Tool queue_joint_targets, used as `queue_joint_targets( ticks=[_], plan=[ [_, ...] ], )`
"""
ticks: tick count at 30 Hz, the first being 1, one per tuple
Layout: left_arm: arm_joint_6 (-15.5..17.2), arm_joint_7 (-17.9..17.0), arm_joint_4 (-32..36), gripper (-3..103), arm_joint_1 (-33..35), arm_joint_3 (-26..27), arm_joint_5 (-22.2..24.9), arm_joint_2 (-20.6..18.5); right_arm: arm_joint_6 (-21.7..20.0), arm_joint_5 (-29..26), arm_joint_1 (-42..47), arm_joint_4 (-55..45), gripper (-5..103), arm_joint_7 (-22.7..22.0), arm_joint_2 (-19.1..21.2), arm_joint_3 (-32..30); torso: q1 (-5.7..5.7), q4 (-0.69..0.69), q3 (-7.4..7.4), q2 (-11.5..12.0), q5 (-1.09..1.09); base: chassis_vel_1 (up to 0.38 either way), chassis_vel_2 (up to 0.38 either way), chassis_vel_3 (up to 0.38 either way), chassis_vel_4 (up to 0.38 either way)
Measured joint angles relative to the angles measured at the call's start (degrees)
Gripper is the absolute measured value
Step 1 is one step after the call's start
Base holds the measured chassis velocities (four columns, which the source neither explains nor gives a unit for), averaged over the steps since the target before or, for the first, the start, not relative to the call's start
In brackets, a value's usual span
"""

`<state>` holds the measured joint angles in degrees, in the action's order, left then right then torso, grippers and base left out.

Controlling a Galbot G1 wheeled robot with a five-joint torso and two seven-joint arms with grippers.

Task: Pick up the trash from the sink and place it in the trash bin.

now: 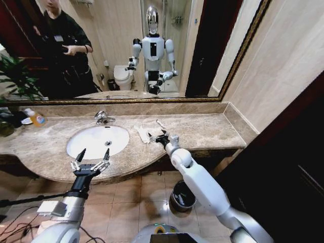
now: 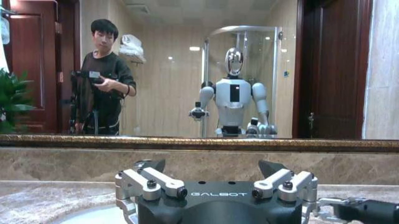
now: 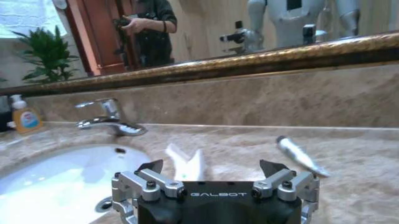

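The trash lies on the beige countertop (image 1: 202, 129) beside the white sink (image 1: 96, 140): flat white sachets (image 1: 143, 133) (image 3: 186, 164) and a thin white tube (image 1: 161, 124) (image 3: 298, 155). My right gripper (image 1: 163, 135) (image 3: 212, 167) hovers low over the counter just in front of the sachets, open with nothing between its fingers (image 3: 275, 168). My left gripper (image 1: 94, 153) (image 2: 212, 167) is open above the front rim of the sink, holding nothing. The trash bin (image 1: 182, 195), dark with a silvery rim, stands on the tiled floor below the counter, under my right arm.
A chrome faucet (image 1: 103, 117) (image 3: 109, 119) stands behind the basin. An orange-yellow bottle (image 1: 36, 118) (image 3: 25, 117) sits at the counter's far left near a plant (image 1: 15, 76). A mirror (image 1: 126, 45) covers the wall; a dark door (image 1: 298, 167) is at the right.
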<state>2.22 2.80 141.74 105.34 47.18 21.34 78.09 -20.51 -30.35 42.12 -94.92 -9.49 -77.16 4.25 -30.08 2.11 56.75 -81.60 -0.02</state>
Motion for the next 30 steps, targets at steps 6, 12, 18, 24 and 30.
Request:
queue_joint_targets(
  ticks=[6,12,18,24,30],
  plan=[
    [0.0,0.0,0.0,100,0.0,0.0,0.0,0.0,-0.2,0.5,1.0,1.3,100,-1.1,-3.0,0.8,0.0,0.0,0.0,0.0,0.01,0.0,0.0,0.0,0.0],
    [0.0,0.0,0.0,100,0.0,0.0,0.0,0.0,-0.3,1.4,1.9,3.7,100,-4.0,-5.9,0.6,0.0,0.0,0.0,0.0,0.01,0.0,0.0,0.0,0.0],
    [0.0,0.0,0.0,100,0.0,0.0,0.0,0.0,-0.2,1.4,2.6,4.8,100,-6.6,-6.9,0.1,0.0,0.0,0.0,0.0,0.02,0.0,0.0,0.0,0.0],
    [0.0,0.0,0.0,100,0.0,0.0,0.0,0.0,0.6,1.4,3.1,5.5,96,-7.3,-7.6,0.1,0.0,0.0,0.0,0.0,0.02,0.0,0.0,0.0,0.0],
    [0.0,0.0,0.0,100,0.0,0.0,0.0,0.0,1.0,1.4,3.4,5.9,76,-7.3,-8.0,0.2,0.0,0.0,0.0,0.0,0.02,0.0,0.0,0.0,0.0]
  ],
)
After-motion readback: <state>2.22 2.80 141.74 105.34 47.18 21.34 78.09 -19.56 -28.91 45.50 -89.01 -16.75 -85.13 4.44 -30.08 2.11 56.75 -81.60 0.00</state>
